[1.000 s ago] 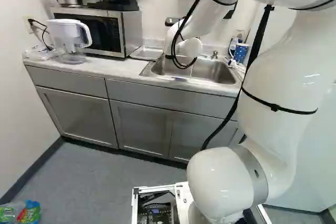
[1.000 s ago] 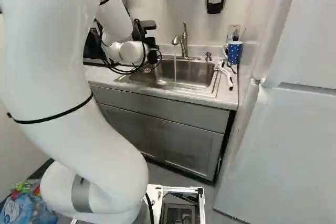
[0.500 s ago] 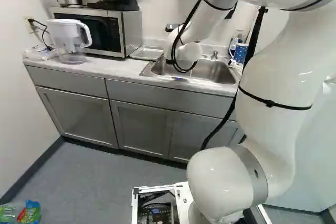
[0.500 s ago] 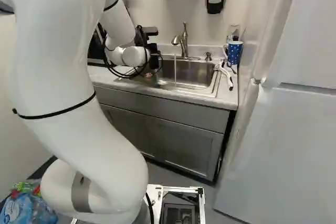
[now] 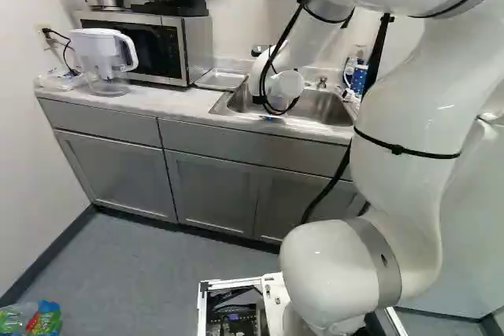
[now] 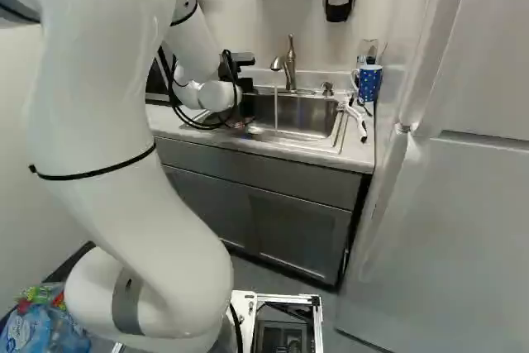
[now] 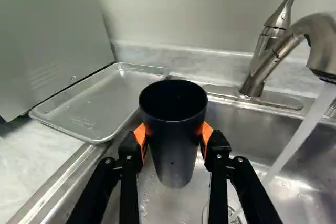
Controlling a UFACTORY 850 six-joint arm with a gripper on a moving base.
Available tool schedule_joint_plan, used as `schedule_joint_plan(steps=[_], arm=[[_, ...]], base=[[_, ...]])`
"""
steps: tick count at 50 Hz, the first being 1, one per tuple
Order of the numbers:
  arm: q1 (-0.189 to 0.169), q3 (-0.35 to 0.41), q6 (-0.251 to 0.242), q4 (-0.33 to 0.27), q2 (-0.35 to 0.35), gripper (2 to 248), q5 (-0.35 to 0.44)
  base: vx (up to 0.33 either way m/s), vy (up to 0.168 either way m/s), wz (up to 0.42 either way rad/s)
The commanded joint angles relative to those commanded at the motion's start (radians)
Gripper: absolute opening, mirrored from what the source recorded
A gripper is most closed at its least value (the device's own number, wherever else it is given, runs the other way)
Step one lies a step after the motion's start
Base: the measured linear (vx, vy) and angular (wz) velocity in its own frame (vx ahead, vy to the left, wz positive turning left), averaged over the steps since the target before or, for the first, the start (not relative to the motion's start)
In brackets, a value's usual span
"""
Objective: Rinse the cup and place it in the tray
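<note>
Clear of the running water (image 7: 298, 137), the tool (image 7: 174, 136) holds the black cup (image 7: 174, 153) by its sides between orange pads (image 7: 207, 134), mouth up over the sink (image 7: 244, 132), a grip that leaves the base free, probably for rinsing it under the faucet

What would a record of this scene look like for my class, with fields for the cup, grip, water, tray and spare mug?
cup: dark, mouth up, over the sink
grip: fingers shut on the cup from two sides
water: running from the faucet into the sink, beside the cup
tray: on the counter, between microwave and sink
spare mug: blue with white dots, at the sink's far side from the tray
</note>
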Motion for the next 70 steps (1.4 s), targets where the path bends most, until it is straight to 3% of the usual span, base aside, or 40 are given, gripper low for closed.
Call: schedule_joint_plan(steps=[62, 70], arm=[[-0.181, 0.132, 0.000, 0.000, 0.122, 121, 0.000], [-0.183, 0.132, 0.000, 0.000, 0.122, 121, 0.000]], base=[[0.000, 0.000, 0.000], [0.000, 0.000, 0.000]])
